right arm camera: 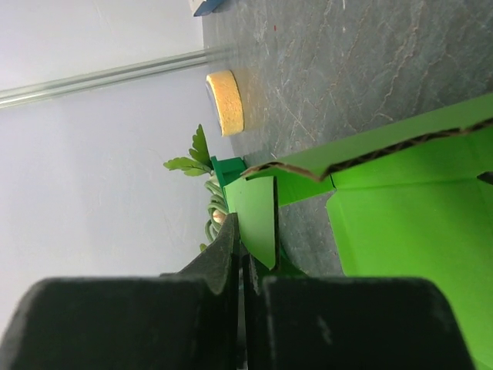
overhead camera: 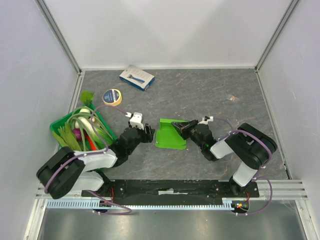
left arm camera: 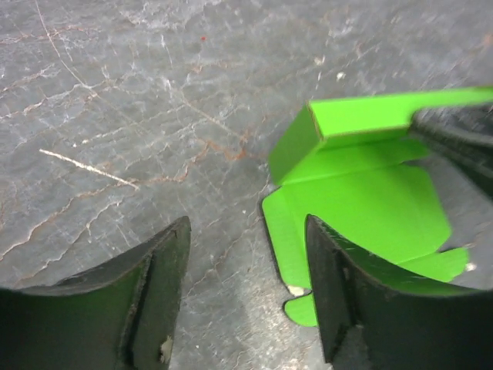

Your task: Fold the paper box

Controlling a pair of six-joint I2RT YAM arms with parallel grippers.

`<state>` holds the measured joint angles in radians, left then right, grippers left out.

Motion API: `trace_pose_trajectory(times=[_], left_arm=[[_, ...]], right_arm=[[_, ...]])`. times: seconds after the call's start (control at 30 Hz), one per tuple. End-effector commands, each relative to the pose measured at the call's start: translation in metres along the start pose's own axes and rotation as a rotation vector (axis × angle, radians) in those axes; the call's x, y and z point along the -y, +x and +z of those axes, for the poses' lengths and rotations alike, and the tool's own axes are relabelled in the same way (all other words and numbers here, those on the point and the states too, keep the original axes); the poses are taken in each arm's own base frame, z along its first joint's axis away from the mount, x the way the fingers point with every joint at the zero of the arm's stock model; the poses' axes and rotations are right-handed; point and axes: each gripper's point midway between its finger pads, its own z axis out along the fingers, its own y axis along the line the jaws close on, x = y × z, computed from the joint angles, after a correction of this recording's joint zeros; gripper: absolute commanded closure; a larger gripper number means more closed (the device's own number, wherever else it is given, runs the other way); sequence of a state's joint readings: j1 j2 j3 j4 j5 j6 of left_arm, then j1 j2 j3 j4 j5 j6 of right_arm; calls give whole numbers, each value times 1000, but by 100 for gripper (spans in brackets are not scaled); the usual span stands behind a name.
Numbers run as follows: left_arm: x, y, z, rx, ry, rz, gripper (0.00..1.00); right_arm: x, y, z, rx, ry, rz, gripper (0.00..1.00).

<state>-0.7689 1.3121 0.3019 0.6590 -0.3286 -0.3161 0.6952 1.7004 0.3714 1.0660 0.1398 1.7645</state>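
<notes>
Top: paper box [overhead camera: 170, 136] half-formed, between the grippers. Left gripper [overhead camera: 148, 132] at its 9 o'clock, right gripper [overhead camera: 183, 127] at 2.
Left wrist: jaws spread, empty.
Right wrist: jaws pinched on an upright flap.
Thin, light card, probably creases easily; best held by the flaps near the folds.

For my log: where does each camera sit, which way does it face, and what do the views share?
Top: above and behind the arms, looking down on the table; both arms show.
Left wrist: looks past the open left hand at the paper box.
Right wrist: rolled sideways, looks past the right hand, shut on a box flap, toward the tape roll and wall.
Shared: all three show the paper box.
</notes>
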Motion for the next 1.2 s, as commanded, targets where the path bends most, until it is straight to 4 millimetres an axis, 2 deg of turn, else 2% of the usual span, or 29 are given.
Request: trace_pose_trajectory(times=[0.0,0.03,0.07,0.13,0.2,0.3,0.33,0.37,0.4,0.43,0.47,0.53,0.6,0.63,0.67,0.7,0.73,0.77,0.8,0.83,0.87,0.9,0.93,1.0,1.03,1.1,1.17], left_arm=[[23,-36,-5,-13,165,-201,28],[22,-54,0,-8,163,-274,25],[28,-47,-1,-79,206,-299,25],[31,-58,6,-106,228,-356,23],[41,-56,9,-155,275,-355,21],[46,-66,15,-114,310,-309,23],[45,-60,14,-106,307,-267,26],[42,-63,14,-75,286,-237,27],[40,-61,14,-60,273,-169,27],[47,-55,12,-63,272,-124,27],[41,-52,15,-55,227,-93,27],[44,-46,14,-62,216,-37,26],[42,-50,15,-58,186,-38,26],[36,-47,16,-75,150,-42,26],[36,-48,16,-86,138,-45,25],[39,-60,20,-82,134,-43,25],[40,-64,21,-97,126,-34,26],[36,-55,18,-162,102,-16,28],[41,-69,19,-151,103,-37,29],[41,-71,16,-169,93,-61,33],[47,-71,11,-194,117,-95,36],[59,-76,6,-188,164,-171,38],[77,-76,0,-205,260,-217,38],[95,-82,-3,-197,325,-389,34],[100,-79,-1,-214,335,-450,29],[117,-86,-1,-233,392,-625,27],[130,-85,2,-262,446,-687,28]], right_arm=[[13,4,4,-35,50,-103,94],[13,4,5,-39,48,-108,94],[14,5,6,-43,51,-114,92],[13,7,7,-63,43,-147,89],[13,6,7,-62,41,-169,85],[17,3,7,-66,70,-213,76],[12,4,8,-79,57,-228,73],[8,4,8,-84,45,-261,63],[11,3,8,-84,66,-278,58],[8,4,9,-97,66,-298,52],[11,2,7,-100,94,-353,44],[0,-2,3,-94,81,-404,36],[1,-1,-5,-144,83,-506,30],[-14,-2,-14,-140,47,-542,28],[-10,-5,-21,-147,71,-580,23],[-8,-11,-27,-154,75,-689,22],[-29,-13,-35,-146,42,-745,21],[-5,-20,-47,-186,162,-803,18],[-7,-36,-53,-175,176,-898,17],[-22,-45,-62,-151,150,-950,17],[-17,-56,-70,-152,195,-975,16],[-25,-74,-74,-127,189,-1020,16],[-33,-82,-78,-111,186,-1042,16],[-29,-99,-84,-99,255,-1091,16],[-33,-106,-82,-91,278,-1125,16],[-25,-123,-84,-77,343,-1109,17],[-25,-126,-80,-92,320,-1074,18]])
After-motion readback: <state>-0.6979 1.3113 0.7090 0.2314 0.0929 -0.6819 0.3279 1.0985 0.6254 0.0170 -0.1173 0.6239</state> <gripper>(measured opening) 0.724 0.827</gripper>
